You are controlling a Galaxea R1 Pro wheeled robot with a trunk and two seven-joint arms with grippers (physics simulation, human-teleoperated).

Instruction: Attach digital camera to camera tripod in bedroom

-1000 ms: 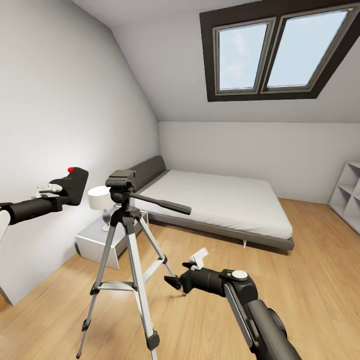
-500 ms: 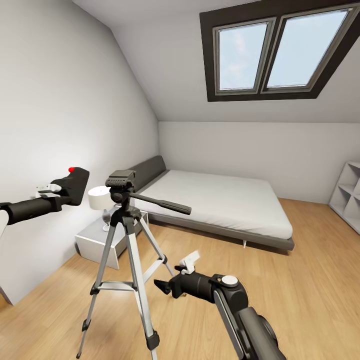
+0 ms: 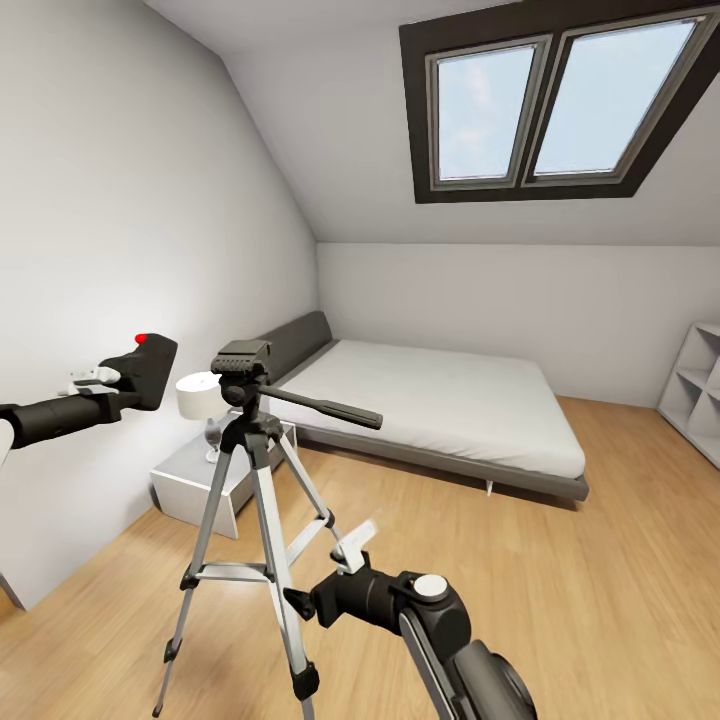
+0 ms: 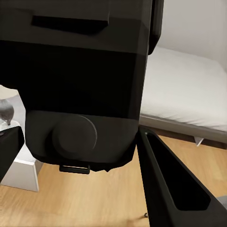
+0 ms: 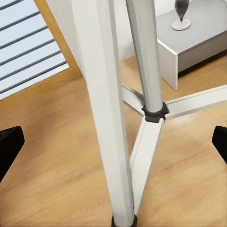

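The black digital camera [image 3: 145, 370], red button [image 3: 143, 339] on top, is held in the air at the left with my left gripper [image 3: 118, 385] shut on it. In the left wrist view the camera's underside [image 4: 80, 94] sits between the dark fingers [image 4: 172, 187]. The camera tripod [image 3: 250, 450] stands on the wood floor just right of the camera, its black head [image 3: 240, 358] at about the camera's height and its pan handle [image 3: 325, 407] pointing right. My right gripper [image 3: 298, 603] is low beside the silver legs, open; a leg [image 5: 106, 118] stands between its fingertips [image 5: 8, 146].
A grey low bed [image 3: 430, 400] lies behind the tripod. A grey nightstand [image 3: 215, 480] with a white lamp [image 3: 200, 397] stands against the left wall. A white shelf unit [image 3: 698, 390] is at the far right. The skylight [image 3: 560, 100] is overhead.
My right arm has swung left and lower, bringing its open gripper up to the tripod's legs. The left gripper and camera have barely moved.
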